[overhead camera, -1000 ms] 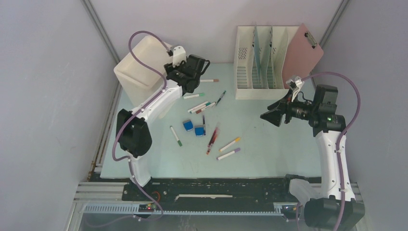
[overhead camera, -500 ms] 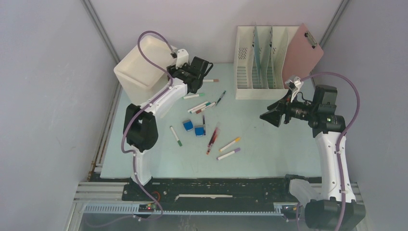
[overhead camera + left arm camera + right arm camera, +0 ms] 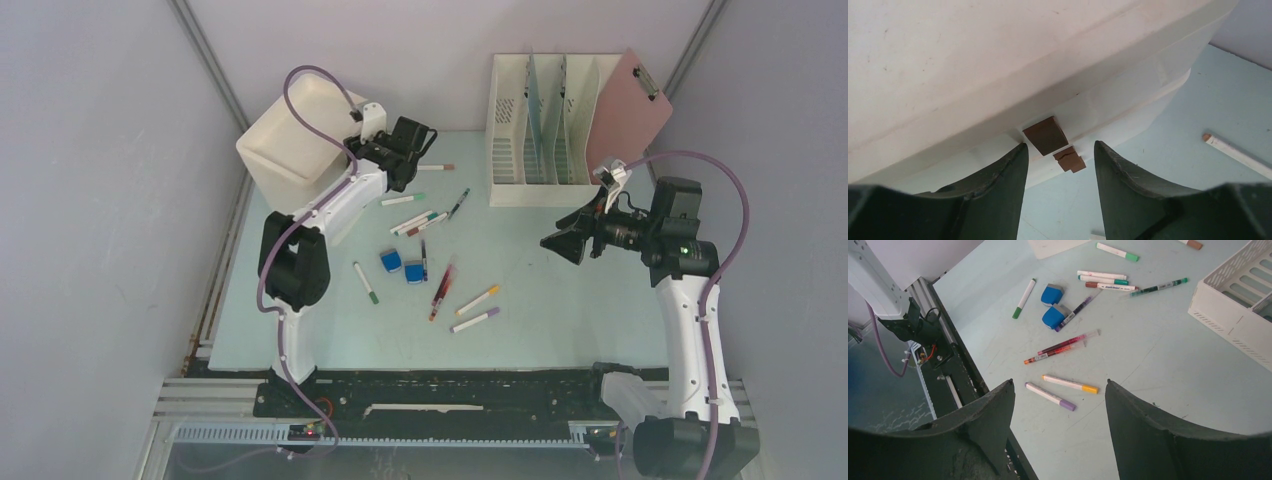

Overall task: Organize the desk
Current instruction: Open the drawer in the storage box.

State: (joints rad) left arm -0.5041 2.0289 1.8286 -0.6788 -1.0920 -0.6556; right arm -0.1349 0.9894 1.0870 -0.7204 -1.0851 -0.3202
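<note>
Two pincers are in view, both released, neither carrying anything. The left pincer point(image 3: 1058, 150) has its fingers parted and faces the lower front of the cream drawer unit point(image 3: 998, 60), which sits at the far left corner of the counter point(image 3: 580, 330). Two small brown tabs point(image 3: 1055, 142) on that unit show in the gap between the fingertips, and neither finger is seen touching them. Just right of this pincer a white marker with a brown cap point(image 3: 436, 167) lies flat on the pale green surface. The right pincer point(image 3: 1058, 385) has its fingers spread wide. It hangs clear above the right half of the counter and points left toward the loose items, with no contact observed. Nearest to it, a yellow-capped marker point(image 3: 1070, 384) and a purple-capped marker point(image 3: 1050, 396) lie side by side, near each other but apart. Beyond them a pair of red pens point(image 3: 1062, 346) lies close alongside one another. Farther on sit two blue blocks point(image 3: 1052, 295), and a dark purple pen point(image 3: 1075, 310) lies against the nearer one. A green-capped marker point(image 3: 1024, 299) lies alone beside them, toward the near edge. Past the blocks, three markers point(image 3: 1103, 280) are bunched together, with a green pen point(image 3: 1158, 287) at their rack end. The cream slotted file rack point(image 3: 540, 130) stands upright at the far edge, right of centre, and a pink clipboard point(image 3: 635, 110) leans on its right side. A black slotted rail point(image 3: 450, 392) runs along the counter's near edge — both arm bases are mounted there.
</note>
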